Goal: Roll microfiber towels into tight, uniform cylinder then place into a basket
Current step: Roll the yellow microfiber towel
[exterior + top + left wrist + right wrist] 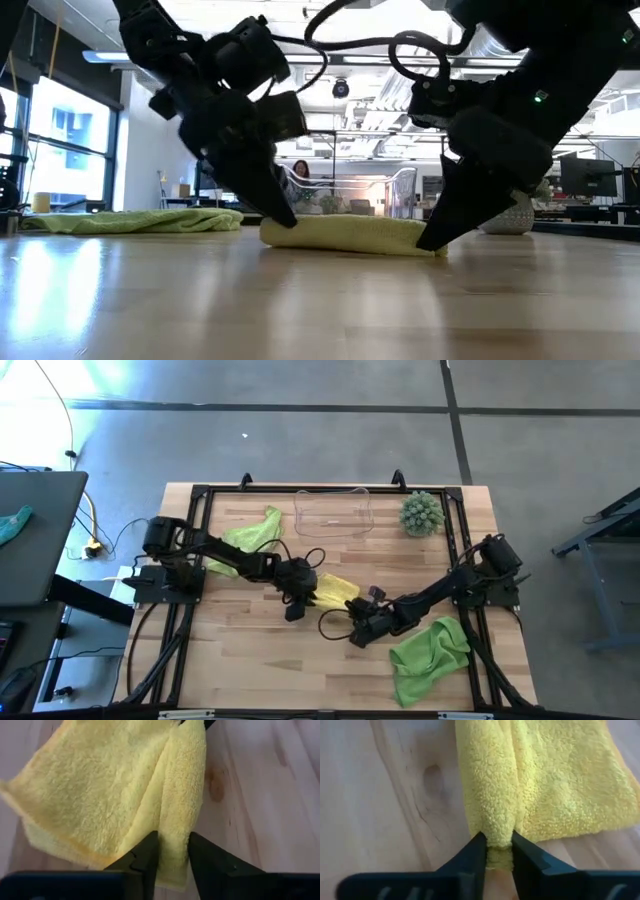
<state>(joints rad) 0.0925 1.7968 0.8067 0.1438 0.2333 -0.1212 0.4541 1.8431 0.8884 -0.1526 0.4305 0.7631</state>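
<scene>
Yellow towel (530, 785): R claw (499, 851) pinches roll end; L claw (172, 851) straddles other.

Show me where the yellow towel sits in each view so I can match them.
High view: yellow towel at table centre, between both grippers.
Low view: flat roll between the two arms.
Left wrist view: folded edge between the fingers.
Right wrist view: rolled edge pinched.
Shared landmark: the towel's rolled edge.
</scene>
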